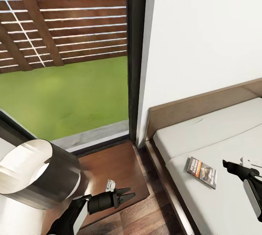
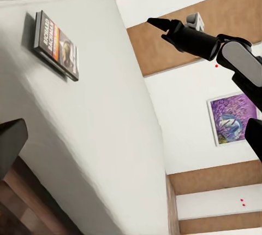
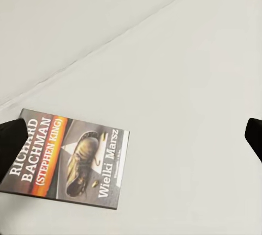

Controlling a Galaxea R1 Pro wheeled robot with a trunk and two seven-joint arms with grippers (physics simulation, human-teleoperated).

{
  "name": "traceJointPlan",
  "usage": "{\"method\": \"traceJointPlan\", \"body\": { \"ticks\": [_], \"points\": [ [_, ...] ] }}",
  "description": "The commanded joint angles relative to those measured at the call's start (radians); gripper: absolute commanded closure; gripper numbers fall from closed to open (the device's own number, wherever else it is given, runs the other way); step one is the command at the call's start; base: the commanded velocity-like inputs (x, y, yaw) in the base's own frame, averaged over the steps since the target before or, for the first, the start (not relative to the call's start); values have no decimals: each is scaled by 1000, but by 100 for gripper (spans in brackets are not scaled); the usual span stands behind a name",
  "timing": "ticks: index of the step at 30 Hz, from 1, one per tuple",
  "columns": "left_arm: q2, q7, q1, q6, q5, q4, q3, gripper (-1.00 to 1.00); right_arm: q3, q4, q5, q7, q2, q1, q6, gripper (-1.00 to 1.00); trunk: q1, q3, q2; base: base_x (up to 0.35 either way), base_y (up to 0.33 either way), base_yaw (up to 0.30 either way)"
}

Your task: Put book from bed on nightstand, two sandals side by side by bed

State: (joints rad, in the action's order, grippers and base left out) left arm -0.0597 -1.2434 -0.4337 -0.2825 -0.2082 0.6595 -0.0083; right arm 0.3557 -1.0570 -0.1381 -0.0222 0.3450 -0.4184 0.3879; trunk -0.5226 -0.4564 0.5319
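Head view: the book [image 1: 202, 172] lies flat on the bed [image 1: 203, 133], near its edge. The right gripper [image 1: 226, 164] hovers just beside the book, fingers spread. The left gripper [image 1: 127, 194] hangs over the nightstand [image 1: 109, 162], fingers parted.

Left wrist view: book [image 2: 57, 45] on mattress; right gripper [image 2: 155, 23] above the bed.

Right wrist view: book [image 3: 65, 158] lies between spread fingertips [image 3: 11, 142].

The book [image 3: 68, 160] lies flat on the bed [image 3: 164, 54] — between spread end effector fingertips [image 3: 11, 147].
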Motion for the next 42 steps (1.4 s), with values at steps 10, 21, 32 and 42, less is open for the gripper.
{"method": "traceJointPlan", "body": {
  "ticks": [10, 21, 32, 42],
  "points": [
    [0, -2, 0, -11, -5, 0, -1, -100, 0, -1, -10, -2, 0, 0, 5, -100, 0, -17, 1, 0, 0, 0],
    [0, -2, 0, -11, -5, 0, -1, -100, 0, -1, -9, -2, 0, 0, 5, -100, 0, -35, 1, 0, 0, 0],
    [0, -2, 0, -11, -7, 0, -1, -100, 0, -1, -9, -2, 0, 0, 5, -100, 0, -52, 1, 0, 0, 0],
    [0, -2, 0, -11, -6, 0, -1, -100, 0, -1, -9, -2, 0, 0, 5, -100, 0, -68, 1, 0, 0, 0]
  ]
}}
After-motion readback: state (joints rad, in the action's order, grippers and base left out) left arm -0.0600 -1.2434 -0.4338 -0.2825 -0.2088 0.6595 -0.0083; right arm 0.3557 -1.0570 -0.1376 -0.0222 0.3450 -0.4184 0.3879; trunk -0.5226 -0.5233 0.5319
